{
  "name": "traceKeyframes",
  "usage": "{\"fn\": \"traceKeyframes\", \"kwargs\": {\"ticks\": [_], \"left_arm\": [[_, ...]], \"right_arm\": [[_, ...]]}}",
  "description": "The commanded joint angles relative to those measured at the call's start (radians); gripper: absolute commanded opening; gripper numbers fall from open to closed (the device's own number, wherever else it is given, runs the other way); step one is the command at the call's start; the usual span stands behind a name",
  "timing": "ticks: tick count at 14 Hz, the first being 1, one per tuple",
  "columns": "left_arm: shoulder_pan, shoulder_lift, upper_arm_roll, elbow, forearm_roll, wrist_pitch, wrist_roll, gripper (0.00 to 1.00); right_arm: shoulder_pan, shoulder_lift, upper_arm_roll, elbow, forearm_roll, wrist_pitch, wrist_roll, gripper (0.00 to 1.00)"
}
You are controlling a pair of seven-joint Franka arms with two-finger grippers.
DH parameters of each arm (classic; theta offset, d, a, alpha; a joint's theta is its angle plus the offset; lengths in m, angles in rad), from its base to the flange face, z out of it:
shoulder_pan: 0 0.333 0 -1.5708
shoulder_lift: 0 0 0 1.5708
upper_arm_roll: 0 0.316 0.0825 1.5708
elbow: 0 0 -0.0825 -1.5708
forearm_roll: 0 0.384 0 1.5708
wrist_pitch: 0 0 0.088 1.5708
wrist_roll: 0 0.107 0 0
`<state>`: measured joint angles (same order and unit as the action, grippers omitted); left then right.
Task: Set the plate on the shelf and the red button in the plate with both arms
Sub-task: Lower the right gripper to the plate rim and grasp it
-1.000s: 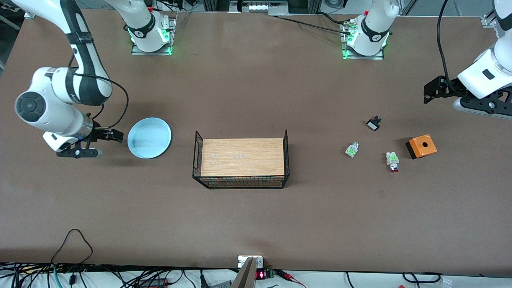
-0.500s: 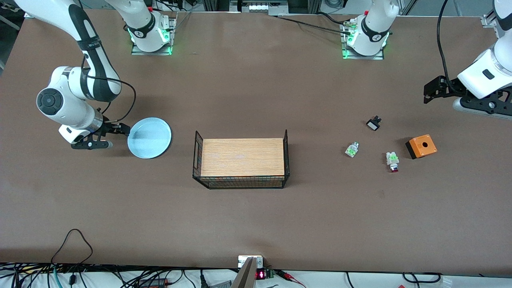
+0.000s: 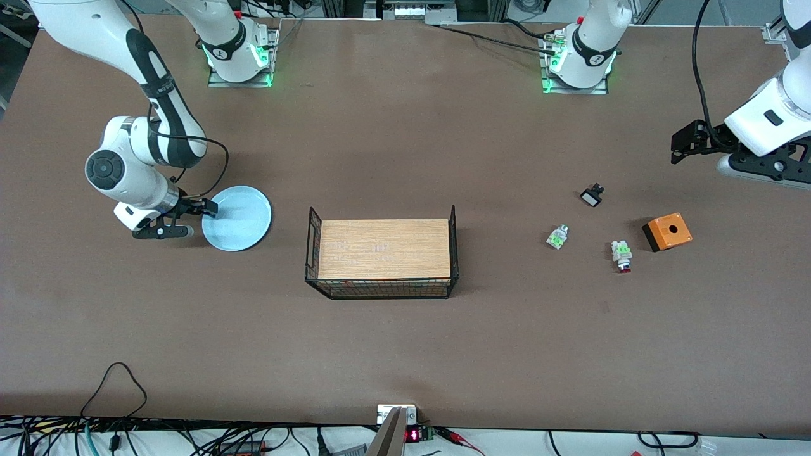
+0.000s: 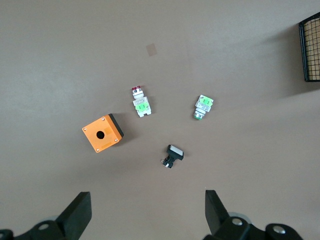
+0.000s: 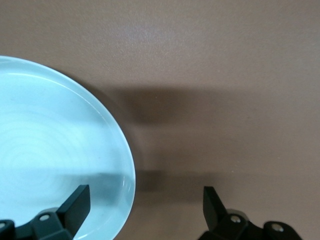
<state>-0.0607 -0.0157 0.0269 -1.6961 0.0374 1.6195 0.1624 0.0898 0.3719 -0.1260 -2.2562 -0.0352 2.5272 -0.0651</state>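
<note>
Plate (image 3: 237,218) seen flat on table (image 3: 380,348), beside wire basket (image 3: 382,253), toward right arm's end. Right pincer (image 3: 184,219) spread wide, straddling plate rim, nothing gripped. Red button (image 3: 622,254) laid toward left arm's end from basket, just beside orange box (image 3: 667,232). Left pincer (image 3: 697,147) held wide open, empty, over bare table, waiting.

I see the brown surface (image 3: 405,126) carrying the plate (image 3: 239,218) toward the right arm's end and a wire basket (image 3: 382,288) mid-table. Toward the left arm's end lie the red button (image 3: 622,254), a white-green part (image 3: 557,237), a black-and-white part (image 3: 592,195) and an orange box (image 3: 668,232).
</note>
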Motion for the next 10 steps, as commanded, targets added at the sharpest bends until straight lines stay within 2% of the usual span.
{"fn": "traceKeyframes", "kwargs": {"ticks": [1, 2, 3, 9, 10], "left_arm": [[-0.002, 0.006, -0.002, 0.026, 0.016, -0.023, -0.007, 1.0], [-0.002, 0.005, -0.002, 0.024, 0.016, -0.023, -0.007, 1.0], [-0.002, 0.005, -0.002, 0.024, 0.016, -0.024, -0.007, 1.0], [-0.002, 0.005, -0.002, 0.024, 0.016, -0.024, -0.007, 1.0], [-0.002, 0.005, -0.002, 0.024, 0.016, -0.024, -0.007, 1.0]], "right_arm": [[-0.001, 0.013, 0.006, -0.003, -0.002, 0.024, -0.01, 0.99], [0.01, 0.016, 0.006, -0.003, -0.002, 0.024, -0.01, 0.91], [0.016, 0.018, 0.006, -0.003, 0.0, 0.021, -0.012, 0.74], [0.021, 0.018, 0.006, -0.003, 0.001, -0.008, 0.001, 0.05], [0.021, 0.016, 0.006, -0.003, 0.001, -0.013, 0.002, 0.0]]}}
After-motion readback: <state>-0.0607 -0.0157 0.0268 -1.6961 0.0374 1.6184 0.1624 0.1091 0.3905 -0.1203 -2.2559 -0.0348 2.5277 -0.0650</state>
